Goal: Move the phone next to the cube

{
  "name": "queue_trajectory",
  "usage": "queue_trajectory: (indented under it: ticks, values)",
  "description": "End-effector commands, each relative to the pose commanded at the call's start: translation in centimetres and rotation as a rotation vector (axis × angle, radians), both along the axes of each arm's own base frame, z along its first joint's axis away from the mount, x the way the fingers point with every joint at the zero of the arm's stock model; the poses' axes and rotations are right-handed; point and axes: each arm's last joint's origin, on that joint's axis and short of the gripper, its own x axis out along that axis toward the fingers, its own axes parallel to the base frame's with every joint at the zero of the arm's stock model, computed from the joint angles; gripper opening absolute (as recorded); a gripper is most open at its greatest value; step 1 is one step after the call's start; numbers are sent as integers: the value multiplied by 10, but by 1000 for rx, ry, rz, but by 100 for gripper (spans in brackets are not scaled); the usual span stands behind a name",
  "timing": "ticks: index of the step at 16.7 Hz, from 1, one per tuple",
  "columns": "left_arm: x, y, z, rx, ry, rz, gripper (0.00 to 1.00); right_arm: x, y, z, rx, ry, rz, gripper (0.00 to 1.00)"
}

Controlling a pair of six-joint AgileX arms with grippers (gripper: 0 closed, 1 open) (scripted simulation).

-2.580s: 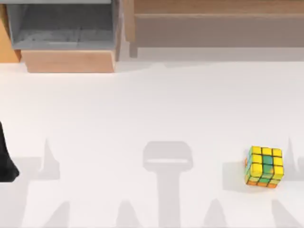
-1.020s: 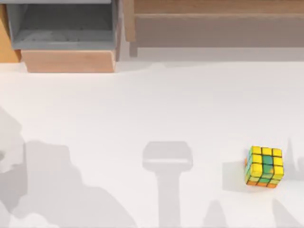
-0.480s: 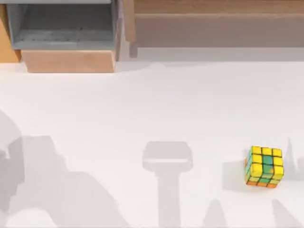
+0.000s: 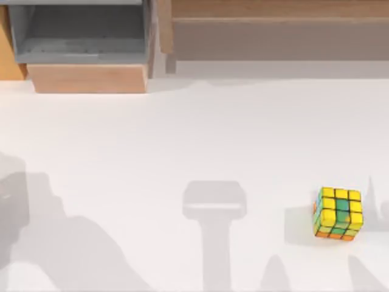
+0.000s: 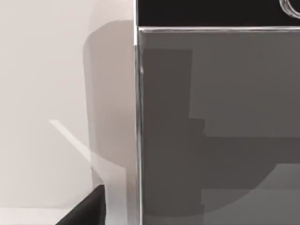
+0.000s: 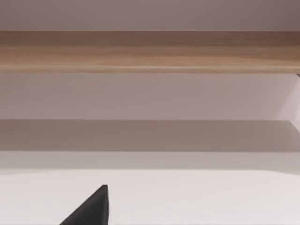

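The cube (image 4: 338,213) sits on the white table (image 4: 194,140) at the right, near the front; its top is mostly yellow with some green and teal. The phone (image 5: 215,126) looms close in the left wrist view, with its grey reflective screen, a black bezel and the rim of its round home button (image 5: 291,8). A black tip of my left gripper (image 5: 86,210) shows beside the phone's long edge, apart from it. In the right wrist view a black tip of my right gripper (image 6: 91,208) hangs over bare table, facing the wooden shelf (image 6: 150,51).
A grey open box with a wooden front (image 4: 85,45) stands at the back left. The long wooden shelf (image 4: 273,30) runs along the back right. Broad arm shadows lie at the table's left front.
The left arm's shadow at the table's left has slid further left. A black part of that arm seen at the left edge 2.6 s ago has gone. The cube has not moved.
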Motion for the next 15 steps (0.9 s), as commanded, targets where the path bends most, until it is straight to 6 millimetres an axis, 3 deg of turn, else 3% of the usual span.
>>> queue_trajectory:
  ticks: [3,15]
  values:
    - [0,0,0,0,0,0,100,0,0,0,0,0,0,100]
    - [0,0,0,0,0,0,10,0,0,0,0,0,0,100]
